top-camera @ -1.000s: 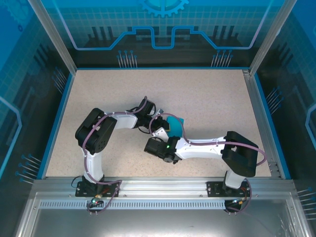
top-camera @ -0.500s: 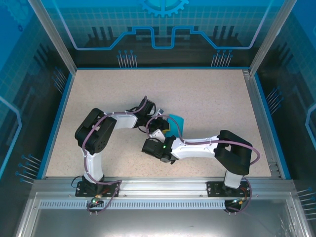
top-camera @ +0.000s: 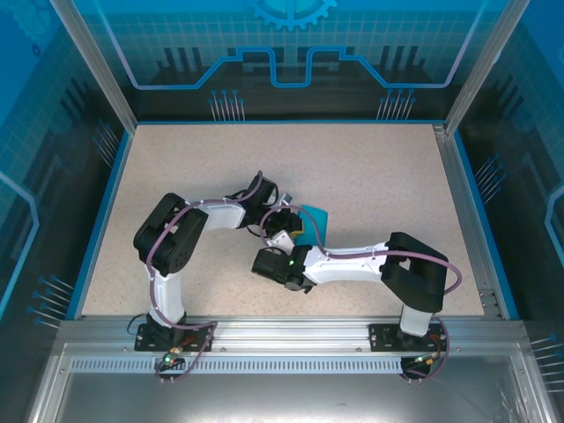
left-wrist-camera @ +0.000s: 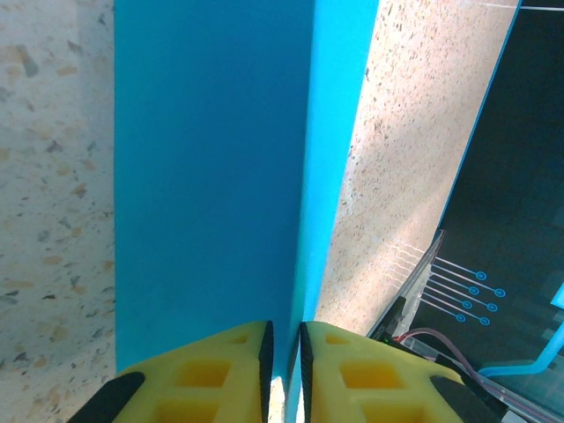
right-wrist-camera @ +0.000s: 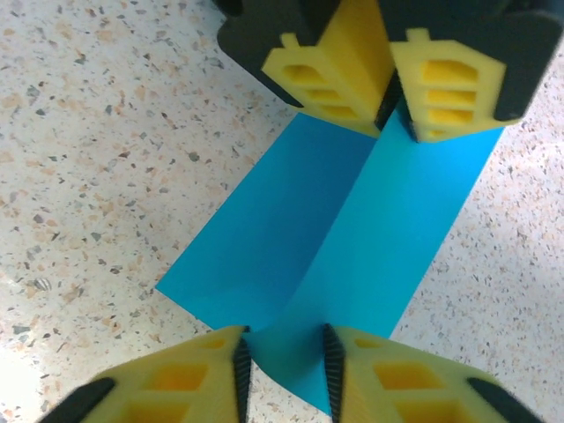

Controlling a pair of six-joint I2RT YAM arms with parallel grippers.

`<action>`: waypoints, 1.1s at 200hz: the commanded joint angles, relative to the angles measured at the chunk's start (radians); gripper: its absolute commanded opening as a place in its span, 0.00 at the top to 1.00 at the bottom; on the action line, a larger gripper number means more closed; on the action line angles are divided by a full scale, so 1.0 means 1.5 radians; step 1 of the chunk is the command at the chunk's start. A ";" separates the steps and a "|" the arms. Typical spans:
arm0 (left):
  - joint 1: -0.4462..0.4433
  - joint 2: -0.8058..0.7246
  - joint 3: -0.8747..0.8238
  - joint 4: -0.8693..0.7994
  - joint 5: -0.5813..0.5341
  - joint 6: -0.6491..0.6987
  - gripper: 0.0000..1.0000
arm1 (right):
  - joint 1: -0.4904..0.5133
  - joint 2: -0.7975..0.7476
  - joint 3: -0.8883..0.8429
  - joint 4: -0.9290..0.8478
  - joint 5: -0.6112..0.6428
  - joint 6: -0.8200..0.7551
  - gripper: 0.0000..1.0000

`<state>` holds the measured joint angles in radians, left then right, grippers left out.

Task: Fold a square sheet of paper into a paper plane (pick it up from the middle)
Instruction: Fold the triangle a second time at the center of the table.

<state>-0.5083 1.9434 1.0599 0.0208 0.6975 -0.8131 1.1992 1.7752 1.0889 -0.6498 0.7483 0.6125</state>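
Observation:
The square sheet of paper point(top-camera: 315, 218) is teal-blue and lies mid-table, bent into a tent along a centre crease point(right-wrist-camera: 339, 225). In the left wrist view my left gripper point(left-wrist-camera: 284, 339) is shut on the raised ridge of the paper point(left-wrist-camera: 211, 159). In the right wrist view it shows as yellow fingers point(right-wrist-camera: 339, 75) at the sheet's far end. My right gripper point(right-wrist-camera: 282, 352) is at the near end, open. Its pads stand a short way apart astride the raised fold, whose sides reach both pads. From above, both grippers point(top-camera: 287, 214) point(top-camera: 292, 236) meet over the sheet's left part and hide it.
The speckled beige table point(top-camera: 370, 167) is bordered by a blue rim point(top-camera: 97, 211) and glass walls. The right forearm point(top-camera: 352, 263) lies low across the near middle. A dark wall with cables point(left-wrist-camera: 493, 264) lies beyond the sheet in the left wrist view.
The right arm has drawn a little left and nearer the sheet. Its jaws widened, then narrowed around the paper's fold. The left gripper has kept its hold.

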 commanded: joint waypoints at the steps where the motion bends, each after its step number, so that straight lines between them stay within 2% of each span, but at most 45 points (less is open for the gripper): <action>1: -0.006 -0.021 0.018 -0.017 0.015 0.010 0.79 | 0.005 -0.024 -0.005 -0.019 0.015 0.013 0.77; 33: -0.005 -0.026 0.017 -0.017 0.009 0.009 0.78 | -0.003 -0.059 -0.031 0.003 -0.004 0.004 0.89; 62: -0.005 -0.043 0.013 -0.031 -0.019 0.011 0.71 | -0.031 -0.112 -0.075 0.066 -0.068 -0.024 0.93; 89: -0.005 -0.076 -0.001 -0.056 -0.082 0.013 0.52 | -0.086 -0.172 -0.133 0.160 -0.201 -0.059 0.94; 128: -0.006 -0.131 -0.034 -0.089 -0.165 0.016 0.47 | -0.203 -0.262 -0.248 0.297 -0.422 -0.077 0.93; 159: -0.007 -0.175 -0.072 -0.086 -0.197 0.004 0.48 | -0.309 -0.315 -0.319 0.373 -0.572 -0.078 0.92; 192: -0.035 -0.199 -0.096 -0.077 -0.195 0.011 0.61 | -0.409 -0.309 -0.349 0.409 -0.719 -0.085 0.90; 220: -0.074 -0.185 -0.102 -0.079 -0.184 0.016 0.70 | -0.457 -0.263 -0.351 0.424 -0.774 -0.080 0.90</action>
<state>-0.5720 1.6745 0.9276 -0.0788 0.4206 -0.8070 0.5629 1.3308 0.5774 -0.0753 -0.2466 0.5026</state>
